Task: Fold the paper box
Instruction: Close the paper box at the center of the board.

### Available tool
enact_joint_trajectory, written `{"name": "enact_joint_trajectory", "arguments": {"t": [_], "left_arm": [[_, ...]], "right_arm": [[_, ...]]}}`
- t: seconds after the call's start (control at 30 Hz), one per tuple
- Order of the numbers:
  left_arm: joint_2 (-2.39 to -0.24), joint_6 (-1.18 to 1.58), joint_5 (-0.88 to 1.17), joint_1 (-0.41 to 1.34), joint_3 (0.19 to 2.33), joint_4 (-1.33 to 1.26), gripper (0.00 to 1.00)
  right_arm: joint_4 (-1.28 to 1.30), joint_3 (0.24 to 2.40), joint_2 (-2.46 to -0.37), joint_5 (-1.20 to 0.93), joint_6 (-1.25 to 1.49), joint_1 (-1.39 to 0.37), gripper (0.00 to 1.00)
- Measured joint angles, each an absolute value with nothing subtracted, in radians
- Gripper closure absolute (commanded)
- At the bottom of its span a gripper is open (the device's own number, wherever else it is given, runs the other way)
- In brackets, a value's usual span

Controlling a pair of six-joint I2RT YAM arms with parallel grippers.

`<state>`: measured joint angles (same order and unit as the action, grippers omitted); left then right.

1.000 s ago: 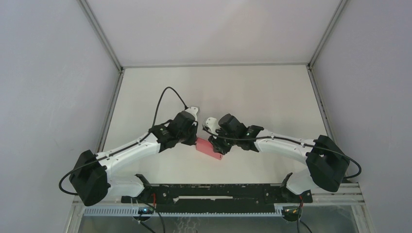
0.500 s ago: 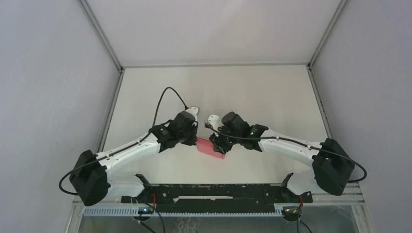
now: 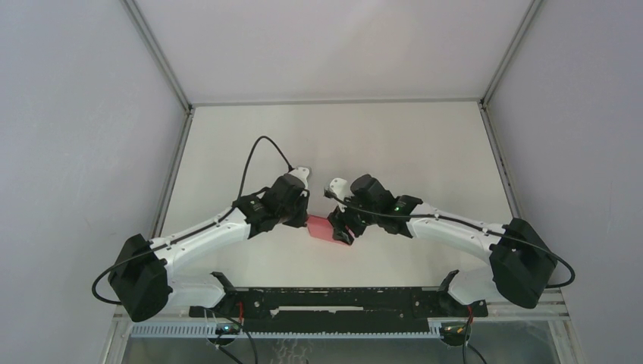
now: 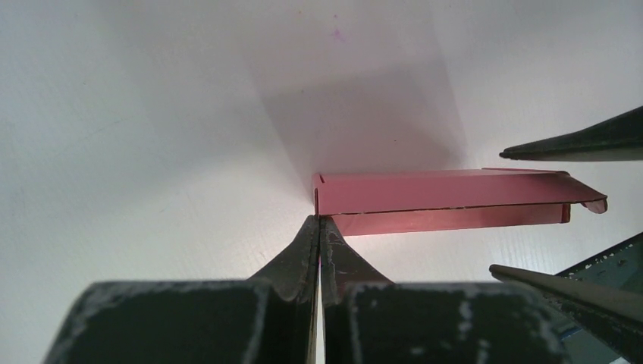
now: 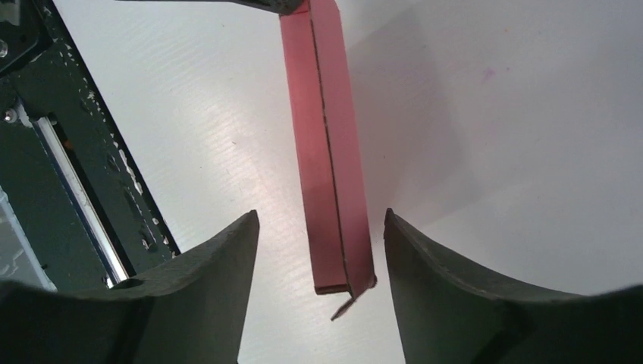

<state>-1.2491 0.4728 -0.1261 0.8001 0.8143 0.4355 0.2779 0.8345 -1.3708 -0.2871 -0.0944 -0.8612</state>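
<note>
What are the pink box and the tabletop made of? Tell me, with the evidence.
The paper box: thin pink cardboard, matte; sharp creases and thin raw edges show it. The tabletop: white, faintly ribbed, slightly glossy; probably plastic or laminate, unsure.

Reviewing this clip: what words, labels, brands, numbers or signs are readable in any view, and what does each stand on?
None: no text can be read in any view.
The pink paper box shows plain faces with no print.
The black rail at the table's near edge carries no legible mark; anything on it is too small to tell.
</note>
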Motion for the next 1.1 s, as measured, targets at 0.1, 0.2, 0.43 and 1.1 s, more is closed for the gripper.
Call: {"name": "enact_joint_trajectory", "arguments": {"t": [0.1, 0.2, 0.43, 1.1], "left_arm": [[-1.249, 0.475, -0.126, 0.803, 0.814, 0.435, 0.97], [-1.249, 0.48, -0.126, 0.809, 0.814, 0.434, 0.97], [-1.25, 0.488, -0.127, 0.817, 0.814, 0.433, 0.97], [-1.274, 0.538, -0.184, 0.884, 0.838, 0.484, 0.97]], "right_arm": [[0.276, 0.817, -1.352, -0.29, -0.081, -0.842, 0.25], [0.271, 0.815, -1.343, -0.285, -0.07, -0.827, 0.25], [0.255, 0.797, -1.326, -0.243, -0.041, -0.804, 0.26], [0.268, 0.667, -1.003, 0.086, 0.123, -0.841, 0.49]]}}
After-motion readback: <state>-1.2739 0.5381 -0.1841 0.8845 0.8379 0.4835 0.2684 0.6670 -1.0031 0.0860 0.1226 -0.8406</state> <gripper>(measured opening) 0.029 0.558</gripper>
